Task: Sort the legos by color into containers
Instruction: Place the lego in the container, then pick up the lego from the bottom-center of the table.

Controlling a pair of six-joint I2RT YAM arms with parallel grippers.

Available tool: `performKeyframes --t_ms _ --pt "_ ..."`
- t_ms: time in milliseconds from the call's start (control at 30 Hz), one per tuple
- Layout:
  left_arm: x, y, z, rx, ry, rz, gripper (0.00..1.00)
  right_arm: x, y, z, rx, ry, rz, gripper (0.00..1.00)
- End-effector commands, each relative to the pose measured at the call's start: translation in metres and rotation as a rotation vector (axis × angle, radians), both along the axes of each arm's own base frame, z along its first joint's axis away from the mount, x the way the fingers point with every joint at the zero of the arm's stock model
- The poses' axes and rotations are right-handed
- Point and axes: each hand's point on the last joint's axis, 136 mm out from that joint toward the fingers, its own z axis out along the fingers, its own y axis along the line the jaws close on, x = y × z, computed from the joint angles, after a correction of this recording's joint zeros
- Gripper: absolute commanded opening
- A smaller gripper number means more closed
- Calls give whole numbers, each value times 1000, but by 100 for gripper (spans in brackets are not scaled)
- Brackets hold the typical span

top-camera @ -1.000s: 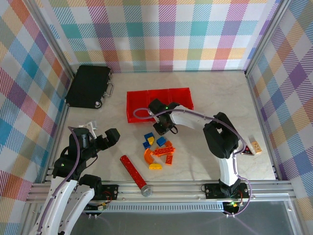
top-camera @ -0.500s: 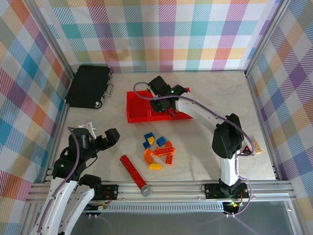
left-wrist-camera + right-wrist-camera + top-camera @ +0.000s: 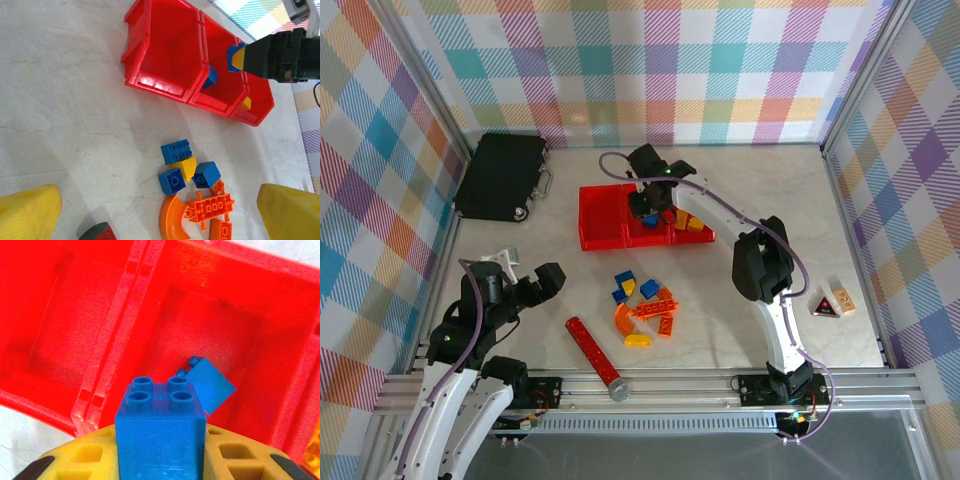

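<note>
Your right arm stretched far across the table (image 3: 865,215), right gripper (image 3: 648,203) clamped on a blue four-stud brick (image 3: 160,422) above the containers' (image 3: 600,228) middle bin, studs facing the wrist camera, left gripper (image 3: 525,272) spread open near its base.

The right arm (image 3: 760,265) reaches from the lower right to the upper centre of the top view. The right gripper (image 3: 651,207) points downward, fingers (image 3: 235,455) clamped on a blue brick (image 3: 160,425). The left arm (image 3: 470,310) sits folded at lower left, with the left gripper (image 3: 546,281) spread wide.
</note>
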Motion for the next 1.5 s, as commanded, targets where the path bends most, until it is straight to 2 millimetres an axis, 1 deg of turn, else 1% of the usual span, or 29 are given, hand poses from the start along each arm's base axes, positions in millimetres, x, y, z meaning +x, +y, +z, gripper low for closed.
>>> performKeyframes --t_ms 0,233,367,500,667,833,933,1000,1100,1200,1233,1333,1367,1467 --pt "-3 -4 2 -14 -2 -20 100 -5 10 -4 38 45 -8 27" --pt "-2 -4 1 -11 3 -17 100 -3 10 -22 38 81 -26 29" --pt "-3 -4 1 -11 5 -17 100 -1 8 -24 38 89 -35 31" --pt "-3 -4 -1 -9 7 -15 100 -4 7 -23 44 94 -43 38" --pt "-3 -4 0 -10 6 -17 100 -7 6 -11 62 81 -41 47" --pt "-2 -6 -2 -15 7 -26 100 -12 3 5 77 69 -34 53" --pt "-3 -8 -2 -18 12 -34 100 -19 0 17 86 63 -34 54" --pt "-3 -9 -2 -17 12 -40 100 -26 -5 27 95 57 -42 54" --pt "-4 -9 -3 -15 17 -41 100 -40 -20 41 108 47 -78 56" --pt "-4 -10 -3 -14 16 -42 100 -61 -40 50 120 48 -144 56" --pt "-4 -10 -3 -14 16 -44 100 -69 -49 52 125 52 -172 58" --pt "-4 -11 -2 -15 16 -49 100 -96 -70 51 153 99 -271 63" --pt "-5 -11 -3 -15 17 -50 100 -108 -73 48 181 131 -298 64" --pt "-5 -12 -2 -18 15 -55 100 -153 -76 34 304 235 -380 68"
